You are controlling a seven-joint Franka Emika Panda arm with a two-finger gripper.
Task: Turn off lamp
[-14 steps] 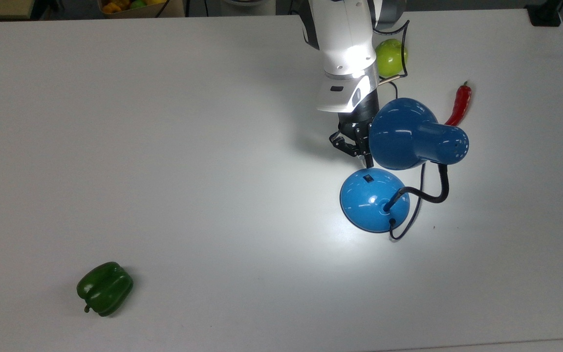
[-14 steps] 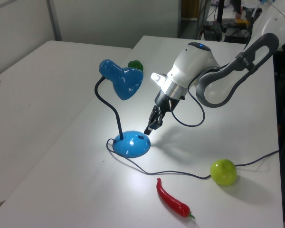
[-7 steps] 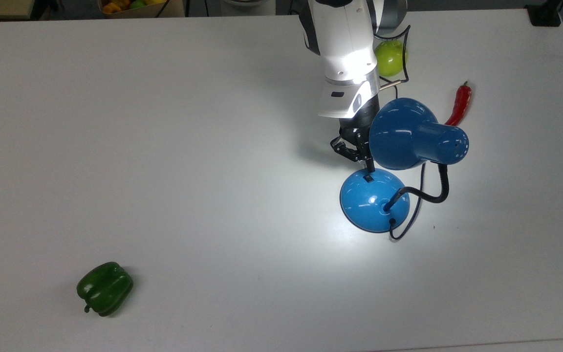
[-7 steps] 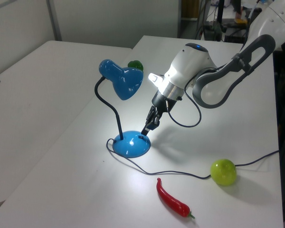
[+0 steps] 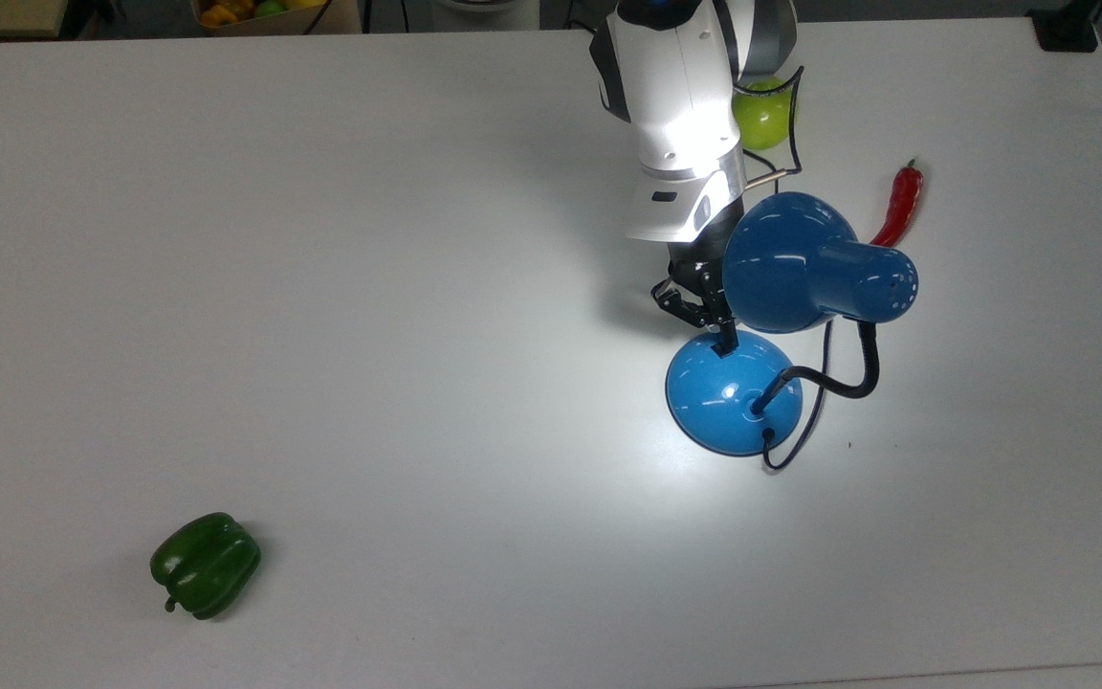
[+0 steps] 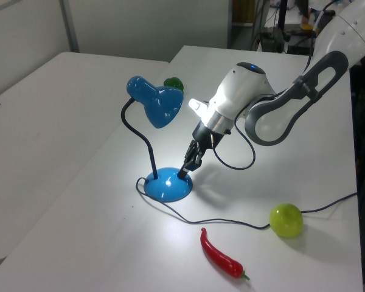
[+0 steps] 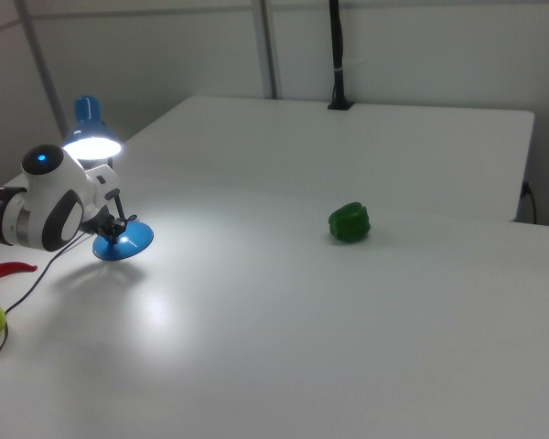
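A: Where is the lamp point(image 5: 761, 325)?

B: It stands on the white table point(image 5: 369, 287), a little right of the top view's middle. Its blue shade point(image 5: 800, 263) hangs over its round blue base point(image 5: 728, 397), and it shines.

A: What is the end effector point(image 6: 187, 170) doing?

B: Its tip touches the base, right at the little black switch. Its fingers are close together and hold nothing.

A: What else is there?

B: A green apple point(image 6: 286, 220) and a red chili pepper point(image 6: 221, 254) lie by the cord point(image 6: 231, 222). A green bell pepper point(image 5: 205, 565) sits well apart, near the top view's bottom left corner.
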